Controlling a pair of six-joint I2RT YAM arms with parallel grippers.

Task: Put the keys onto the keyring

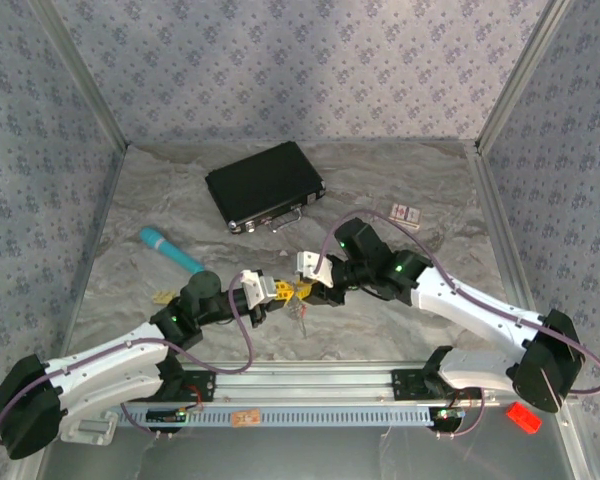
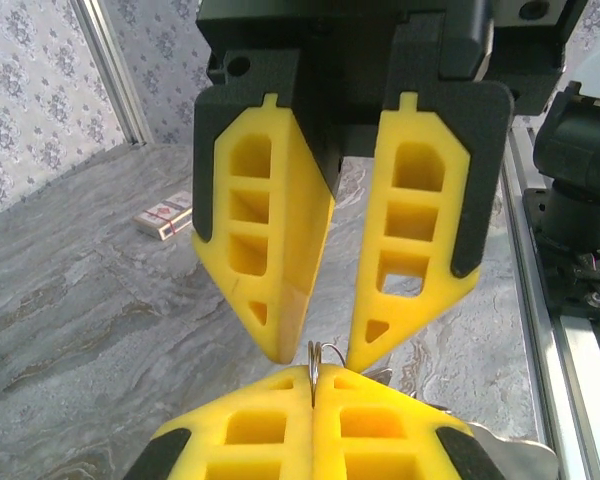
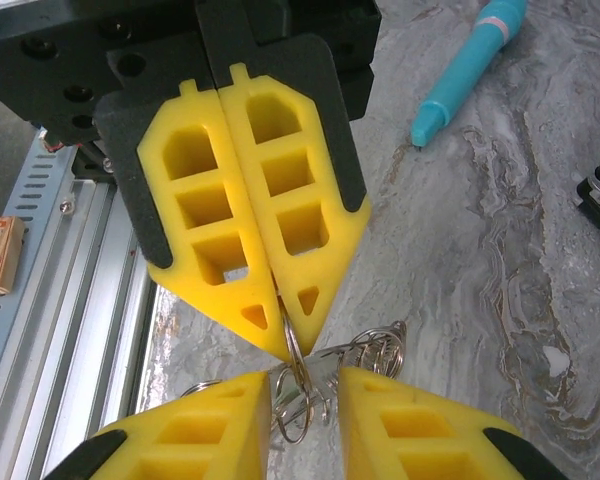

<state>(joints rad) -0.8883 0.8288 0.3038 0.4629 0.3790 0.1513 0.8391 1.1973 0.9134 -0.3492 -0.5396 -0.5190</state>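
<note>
The two tools meet over the middle of the worktop [image 1: 400,300]. The left tool [image 3: 280,340] is clenched on the thin wire keyring [image 3: 298,395], which hangs off the surface. The right tool [image 2: 317,355] is released, its pads either side of the ring. Bare marble lies open at 4 o'clock. The metal rail [image 1: 310,385] runs close at 6. A teal stick [image 1: 170,250] lies at 9 to 10, a black case [image 1: 265,185] at 11 and a small box [image 1: 406,213] at 2, all well apart.
</note>
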